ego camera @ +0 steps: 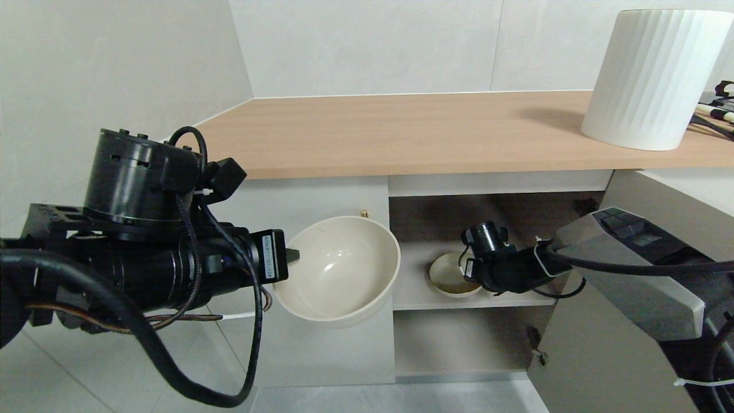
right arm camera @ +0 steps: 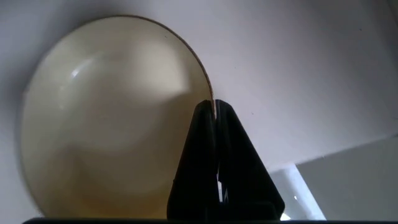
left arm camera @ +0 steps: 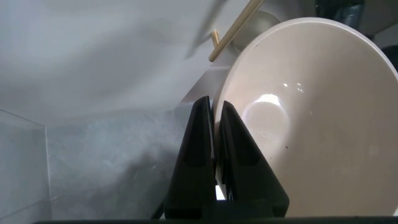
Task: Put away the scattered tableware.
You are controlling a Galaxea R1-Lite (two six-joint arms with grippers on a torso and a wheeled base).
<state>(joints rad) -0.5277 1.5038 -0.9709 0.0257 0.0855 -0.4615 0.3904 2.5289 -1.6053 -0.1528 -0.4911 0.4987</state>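
While the right tool (ego camera: pixel 465 269) is pinching a shelved saucer (ego camera: pixel 446 279), the left tool (ego camera: pixel 293 255) is gripping a bowl (ego camera: pixel 338 269). Shelving that is seemingly remaining.

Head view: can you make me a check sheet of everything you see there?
Surface: wooden counter above a white cupboard, which is open on its right side.
Job's things: big cream bowl held in the air, tipped sideways; small bowl at the cupboard's upper shelf.
Clutter: white ribbed tub on the counter's right; some handles beside it, too cut off to name.
Pincers: left pincer shut on the big bowl's rim; right pincer shut on the small bowl's rim.
Cables: black cables loop along the left arm; one runs to the right arm.
Surroundings: pale wall, tiled floor.
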